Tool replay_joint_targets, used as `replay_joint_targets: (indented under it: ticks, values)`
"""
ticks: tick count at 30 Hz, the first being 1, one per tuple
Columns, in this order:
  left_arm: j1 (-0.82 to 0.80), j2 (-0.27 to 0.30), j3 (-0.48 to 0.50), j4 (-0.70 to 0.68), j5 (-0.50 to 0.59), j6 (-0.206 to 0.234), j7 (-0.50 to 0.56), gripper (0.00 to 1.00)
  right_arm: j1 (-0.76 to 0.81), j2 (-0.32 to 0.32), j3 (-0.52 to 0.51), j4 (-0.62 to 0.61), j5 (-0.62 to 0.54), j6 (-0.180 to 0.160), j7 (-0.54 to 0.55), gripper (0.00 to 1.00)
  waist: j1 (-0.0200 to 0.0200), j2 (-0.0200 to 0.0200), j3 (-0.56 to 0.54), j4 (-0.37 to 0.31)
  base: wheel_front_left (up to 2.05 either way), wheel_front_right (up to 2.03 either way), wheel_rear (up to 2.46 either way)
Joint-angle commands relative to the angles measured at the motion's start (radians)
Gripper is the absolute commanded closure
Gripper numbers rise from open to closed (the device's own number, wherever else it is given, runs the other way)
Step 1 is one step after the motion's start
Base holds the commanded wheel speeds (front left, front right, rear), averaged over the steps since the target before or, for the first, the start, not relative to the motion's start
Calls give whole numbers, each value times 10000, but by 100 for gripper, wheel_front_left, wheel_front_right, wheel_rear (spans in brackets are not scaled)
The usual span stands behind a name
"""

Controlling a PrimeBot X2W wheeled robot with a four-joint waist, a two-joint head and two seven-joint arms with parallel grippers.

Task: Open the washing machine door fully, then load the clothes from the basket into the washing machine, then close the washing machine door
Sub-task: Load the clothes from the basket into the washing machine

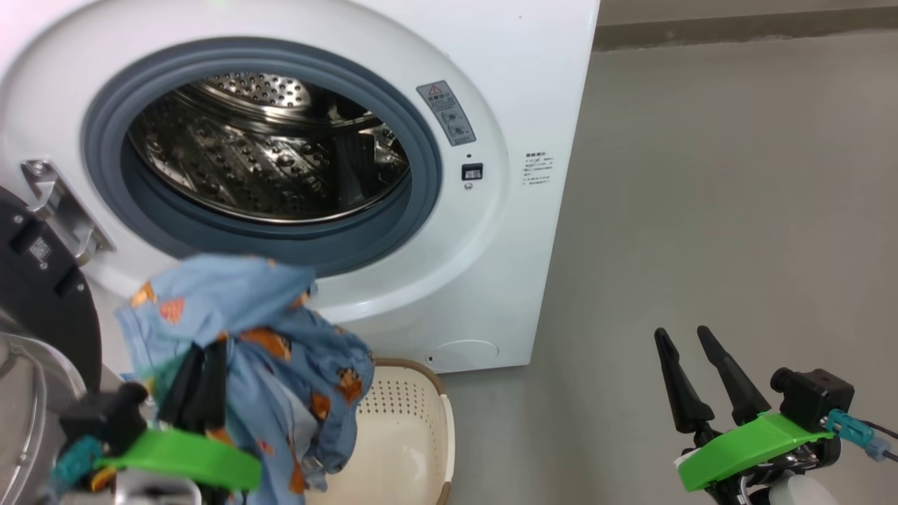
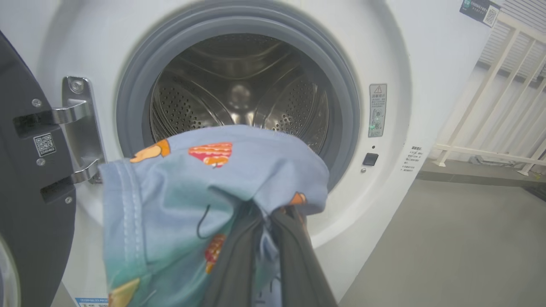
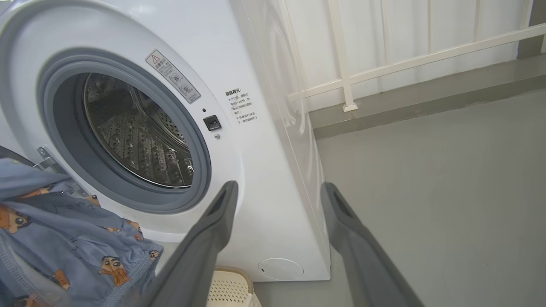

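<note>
The white washing machine (image 1: 533,91) stands with its steel drum (image 1: 266,154) exposed inside a grey seal. Its black-rimmed door (image 1: 38,294) hangs swung out at the left on a metal hinge (image 2: 79,128). My left gripper (image 1: 200,351) is shut on the light blue printed clothes (image 1: 259,330), holding the bundle in the air just below the drum mouth and above the cream basket (image 1: 414,435). In the left wrist view the clothes (image 2: 204,183) drape over my fingers (image 2: 298,256). My right gripper (image 1: 687,337) stands open over the floor at the right, holding nothing.
Grey floor (image 1: 736,210) stretches to the right of the machine. A white railing (image 3: 405,64) and a low step run behind it. The open door crowds the left side beside my left arm.
</note>
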Motion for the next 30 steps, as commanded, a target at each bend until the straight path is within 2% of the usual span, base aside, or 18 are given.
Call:
replay_joint_targets:
  ticks: [1, 7, 13, 21, 30]
  values:
    - [-950, 256, 396, -205, 130, -85, -133, 100, -290, -80, 274, -257, 42, 16, -120, 0, 0, 0, 113, -20, 0, 0, 0]
    - [-2099, 318, 374, 77, 216, -225, -54, 100, -480, -10, 404, -347, 23, 16, -120, 0, 0, 0, 464, -131, 0, 0, 0]
    - [-3575, 299, 344, 965, 263, -487, -44, 100, -746, 151, 493, -455, -65, 16, -120, 0, 0, 0, 1211, -406, 0, 0, 0]
    - [-5740, 254, -48, 3472, 341, -1023, -37, 100, -1283, 479, 652, -597, -263, 16, -120, 0, 0, 0, 2546, -945, 0, 0, 0]
    - [-8096, 439, -154, 6000, 415, -1271, -111, 100, -1835, 875, 818, -783, -439, 16, -120, 0, 0, 0, 4008, -1714, 0, 0, 0]
